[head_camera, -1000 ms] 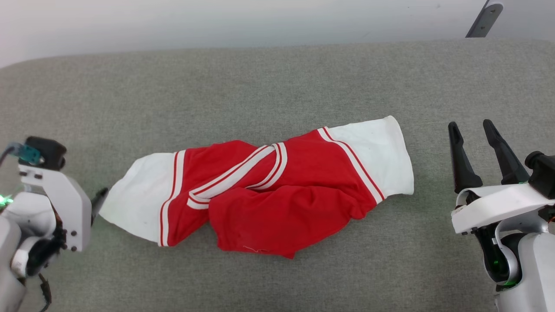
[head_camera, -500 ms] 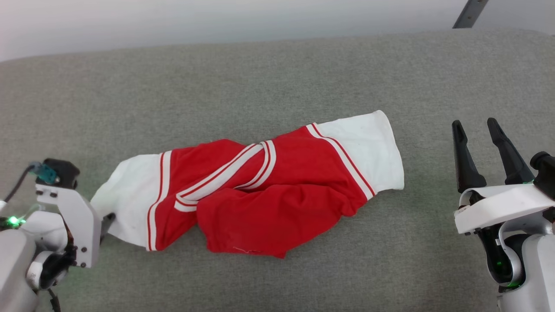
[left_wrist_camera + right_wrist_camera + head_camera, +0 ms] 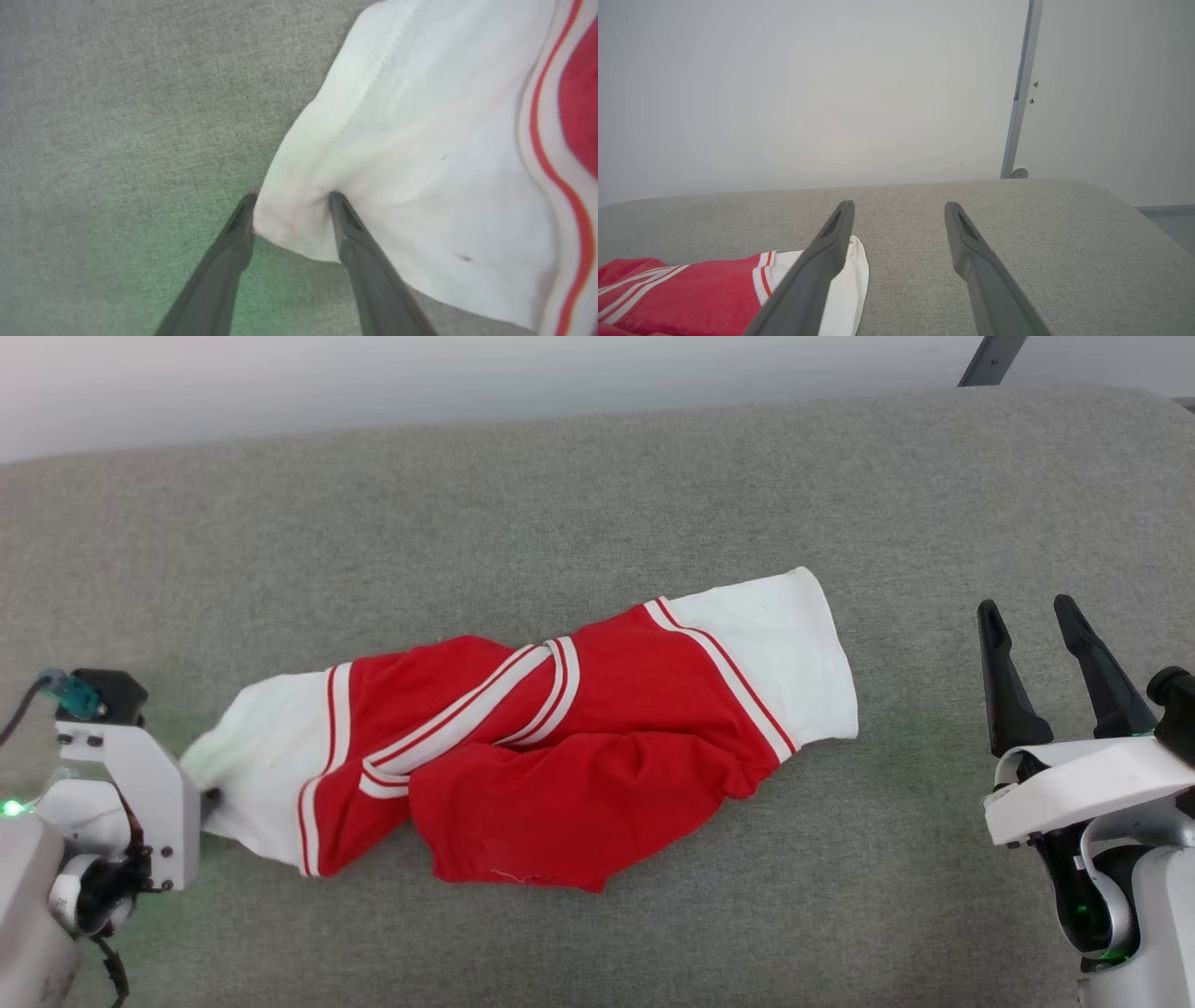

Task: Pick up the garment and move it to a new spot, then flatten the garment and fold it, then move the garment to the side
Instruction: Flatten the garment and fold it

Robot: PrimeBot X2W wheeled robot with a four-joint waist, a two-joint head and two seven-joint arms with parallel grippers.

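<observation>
1. Garment (image 3: 560, 775) was found lying crumpled on the grey fabric-covered table (image 3: 597, 504), stretched from left to right across its middle, with the red body bunched and folded over itself.
2. The left sleeve (image 3: 266, 765), white, was pointed left, and the right sleeve (image 3: 775, 653), also white, was spread toward the far right; each was bordered by red-and-white stripes.
3. A striped neck band (image 3: 467, 719) was seen crossing the red cloth diagonally, left of the middle.
4. The left claw (image 3: 292, 198) was placed at the left tip of the garment, low over the table. Its two dark fingers were held apart, with the corner of the left sleeve lying between them and touched by both tips. Whether the cloth was firmly squeezed could not be told.
5. The right claw (image 3: 1027, 609) was held wide open and empty at the near right, well apart from the garment, with its fingers pointed toward the far side.
6. In the right wrist view, the edge of the right sleeve was partly covered by one finger, and a pale wall (image 3: 784, 93) was seen beyond the far edge of the table.
</observation>
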